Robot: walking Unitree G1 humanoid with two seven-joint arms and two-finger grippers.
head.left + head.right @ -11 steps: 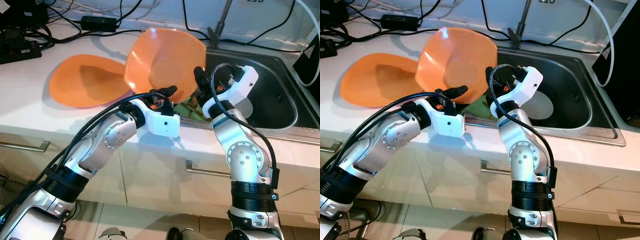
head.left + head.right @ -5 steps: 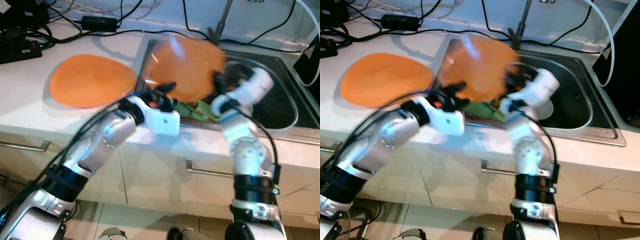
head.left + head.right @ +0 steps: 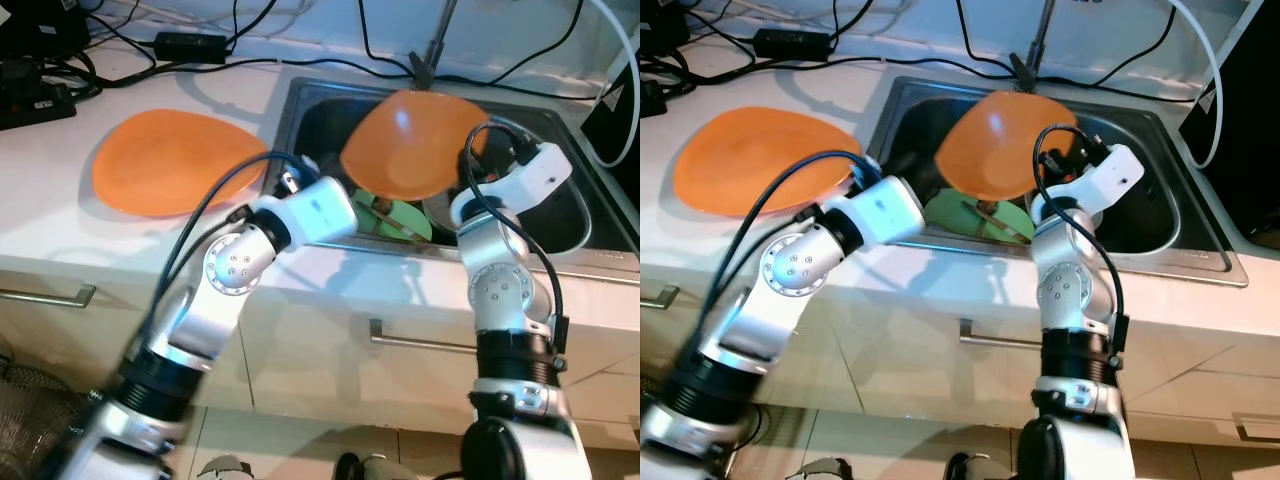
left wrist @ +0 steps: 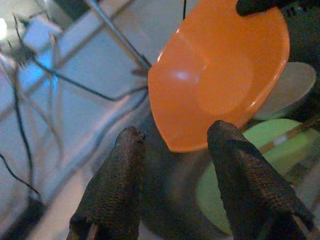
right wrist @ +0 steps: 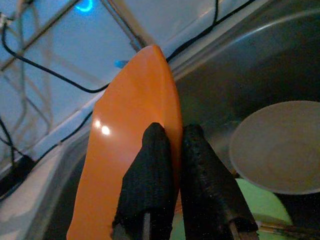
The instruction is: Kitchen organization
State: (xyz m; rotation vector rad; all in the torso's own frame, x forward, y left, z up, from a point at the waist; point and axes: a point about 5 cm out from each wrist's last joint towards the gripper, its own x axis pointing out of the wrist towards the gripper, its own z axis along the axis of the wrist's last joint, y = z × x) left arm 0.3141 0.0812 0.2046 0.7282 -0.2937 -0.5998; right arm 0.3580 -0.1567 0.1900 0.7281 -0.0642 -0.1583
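My right gripper (image 5: 180, 165) is shut on the rim of an orange bowl (image 3: 405, 145), which it holds tilted above the sink (image 3: 565, 235). My left gripper (image 4: 176, 131) is open with nothing between its fingers. It sits at the sink's front left corner (image 3: 292, 182), pointing toward the bowl and apart from it. On the counter to the left lies an orange plate (image 3: 175, 172). Below the bowl, a green plate (image 3: 408, 222) with a thin stick across it and a pale round plate (image 5: 277, 145) lie in the sink.
The tap (image 3: 432, 50) stands behind the sink. Black cables, a power adapter (image 3: 190, 45) and a black power strip (image 3: 38, 100) run along the back of the counter. Drawer handles (image 3: 420, 345) sit under the counter's front edge.
The right gripper has carried the orange bowl to the right, from over the counter's edge to above the sink. The left gripper, earlier close under the bowl, is now apart from it.
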